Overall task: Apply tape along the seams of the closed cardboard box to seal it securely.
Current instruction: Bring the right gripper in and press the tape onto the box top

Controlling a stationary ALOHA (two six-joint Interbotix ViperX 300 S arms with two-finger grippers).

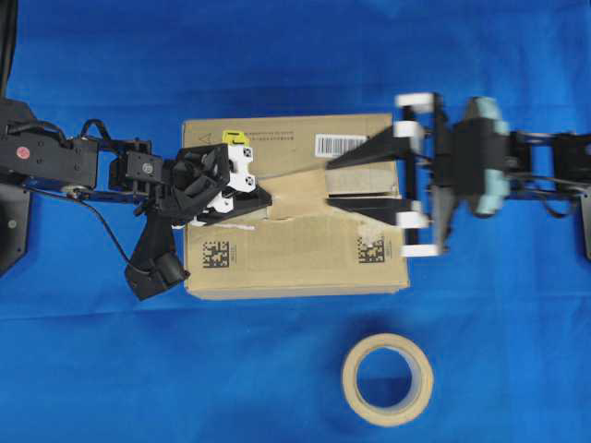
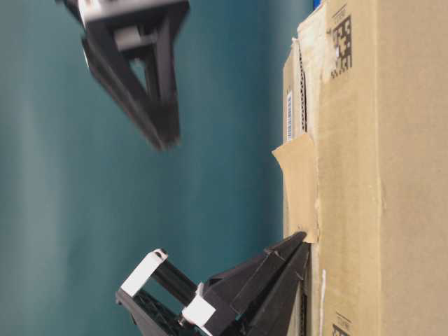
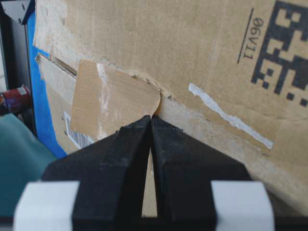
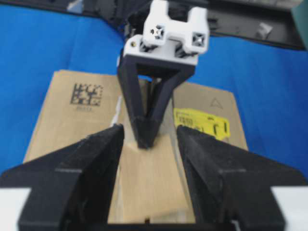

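left gripper point(image 1: 263, 197): clenched, tips pressed on the near end of the tape point(image 1: 297, 193) | right gripper point(image 1: 331, 183): released, jaws spread above the tape | tape: lay over the seams point(image 1: 286, 218) mid-top of the cardboard box point(image 1: 295, 254) | tape roll point(image 1: 387, 379): on blue cloth point(image 1: 92, 369), near its front edge

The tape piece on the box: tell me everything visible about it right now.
The tape is a small, roughly square, flat piece of tan paper with a faintly glossy streak. It lies on top of the cardboard box, across the seam near the box's middle. One end curls up off the surface, as the table-level view shows. The left gripper, shut, presses its tips at the tape's near edge. The right gripper stands open, a finger at either side of the tape, not gripping it.
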